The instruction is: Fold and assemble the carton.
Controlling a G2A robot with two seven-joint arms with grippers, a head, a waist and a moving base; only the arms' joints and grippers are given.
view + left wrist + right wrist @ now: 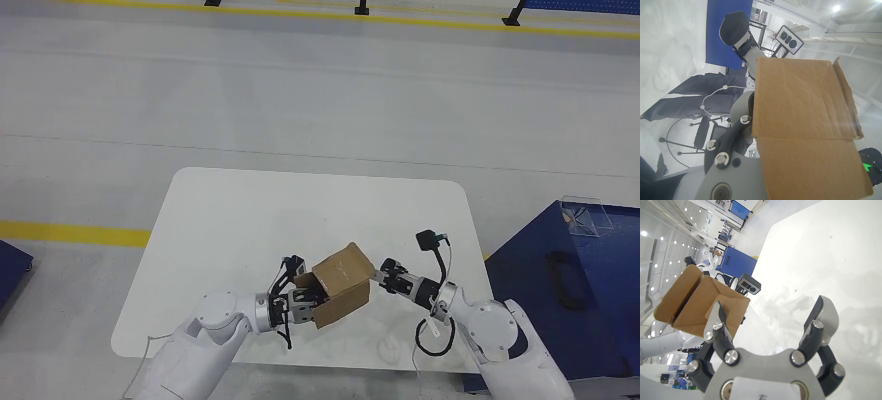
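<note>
Now | carton (340,283) over white table (300,210) | grey floor (300,90), yellow line (70,233)

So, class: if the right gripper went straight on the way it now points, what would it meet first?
Probably the carton: the right gripper has its jaws open, one right beside the carton's side flap. Between them the white table shows, so depth is unclear.

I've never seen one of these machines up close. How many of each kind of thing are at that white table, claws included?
Brown carton: 1
Claws: 2 (left claw shut on the carton, right claw open beside it)
White table: 1
Total: 4
</note>
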